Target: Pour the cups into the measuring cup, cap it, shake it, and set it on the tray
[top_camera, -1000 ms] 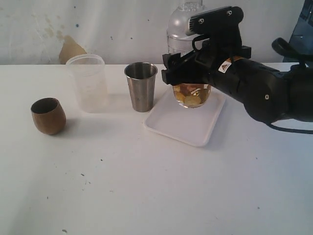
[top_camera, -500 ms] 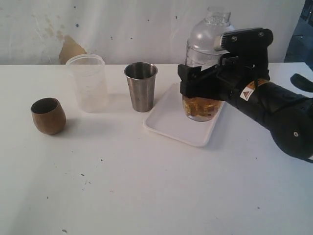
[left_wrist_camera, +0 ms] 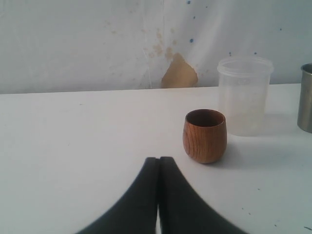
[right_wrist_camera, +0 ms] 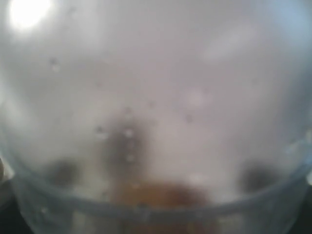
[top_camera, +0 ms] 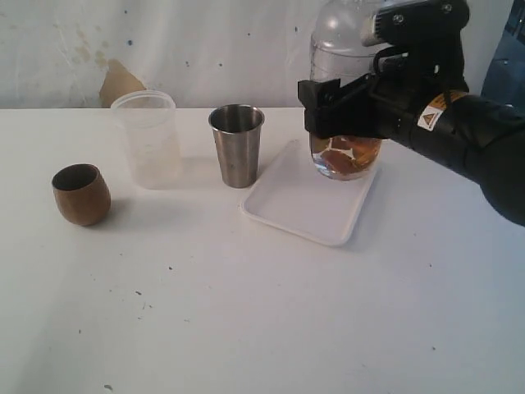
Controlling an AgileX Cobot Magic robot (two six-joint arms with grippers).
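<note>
Exterior view shows tray; right wrist view, only measuring cup.

Exterior view: bright, even, diffuse light; white surface near washed out, shadows soft and faint. Picture slightly soft.
Left wrist view: left jaws out of focus, edges smeared; wooden cup beyond them sharp, pale shadow beside it.
Right wrist view: measuring cup in the right jaws fills the frame, wholly blurred; white glare spot on its wall.
</note>
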